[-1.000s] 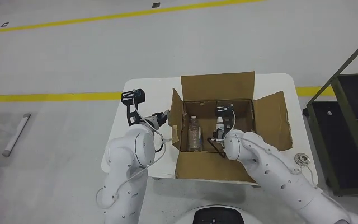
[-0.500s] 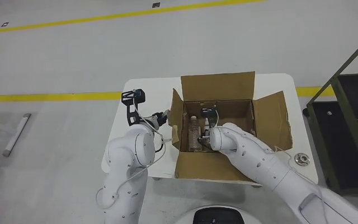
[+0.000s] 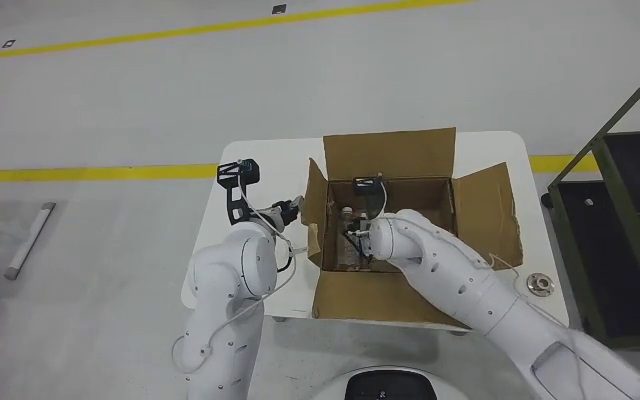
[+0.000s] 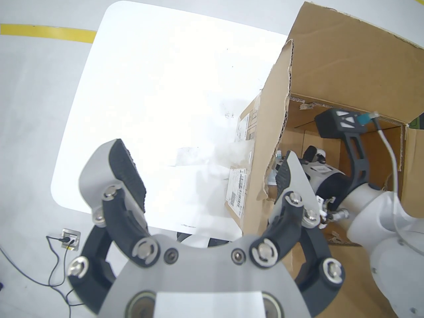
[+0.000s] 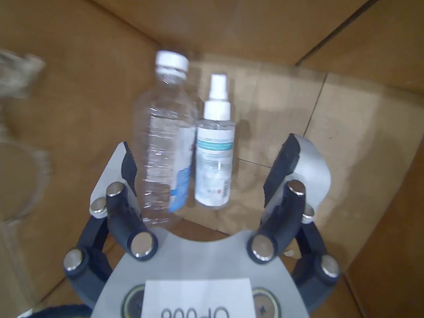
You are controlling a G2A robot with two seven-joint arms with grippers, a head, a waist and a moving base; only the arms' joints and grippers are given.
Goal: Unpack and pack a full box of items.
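ok so closest in: the right gripper (image 5: pixel 209 150) is down inside the brown cardboard box (image 5: pixel 347 127). Its fingers (image 5: pixel 291 153) are spread wide apart w/ nothing gripped. Below the gap between them, two things lie flat on the box floor, snug side by side: a clear plastic water bottle with a white cap (image 5: pixel 165 140) and a small clear spray bottle with a white nozzle (image 5: pixel 214 160). Both caps point away from the gripper, toward the far box wall. The water bottle lies close to one finger and the spray bottle more mid-gap. Can't tell if that finger touches the bottle. There's also sth pale and crumpled by a box wall, too blurry to ID.

The left gripper (image 4: pixel 202 155) is outside the box, hanging above the white rounded surface (image 4: pixel 159 84), just beside the box's torn left flap. Its fingers are wide apart too, and empty.

From the top cam, the box (image 3: pixel 390 155) sits on the surface (image 3: pixel 280 160) w/ its flaps folded out. The right arm is bent over the near flap, wrist inside. A small round metal thing (image 3: pixel 540 284) lies on the surface to the right of the box. Farther out, a yellow floor line (image 3: pixel 100 172) runs behind the surface, and a dark metal rack (image 3: pixel 600 230) stands off to the right.
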